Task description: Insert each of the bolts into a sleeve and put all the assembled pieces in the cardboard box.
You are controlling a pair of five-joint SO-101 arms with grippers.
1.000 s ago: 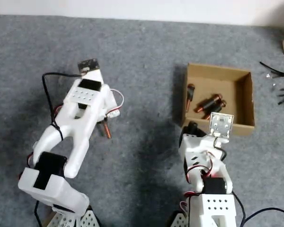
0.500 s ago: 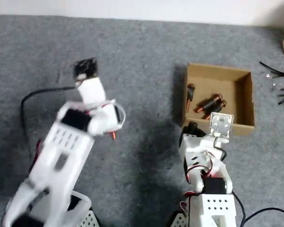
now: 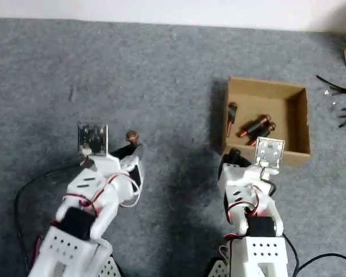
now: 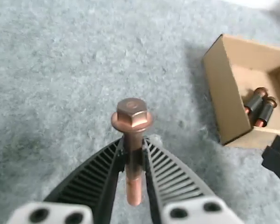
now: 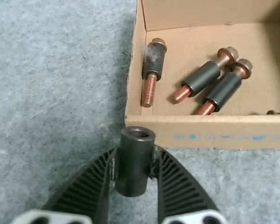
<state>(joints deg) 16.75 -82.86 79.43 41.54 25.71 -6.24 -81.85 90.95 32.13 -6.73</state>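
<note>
My left gripper is shut on a copper bolt, which stands upright with its hex head up above the grey carpet; from above the bolt head shows at the left arm's tip. The black sleeve stands upright, open end up, with my right gripper shut on it, just outside the near wall of the cardboard box. Inside the box lie three assembled bolt-and-sleeve pieces, one apart by the left wall.
Grey carpet covers the table. Dark wires and small parts lie at the far right edge beyond the box. The left arm's cable loops over the carpet at the left. Bare carpet lies between the two arms.
The left arm has risen and tilted its gripper upward, lifting the bolt off the carpet so it now stands head up. The right arm has kept still.
</note>
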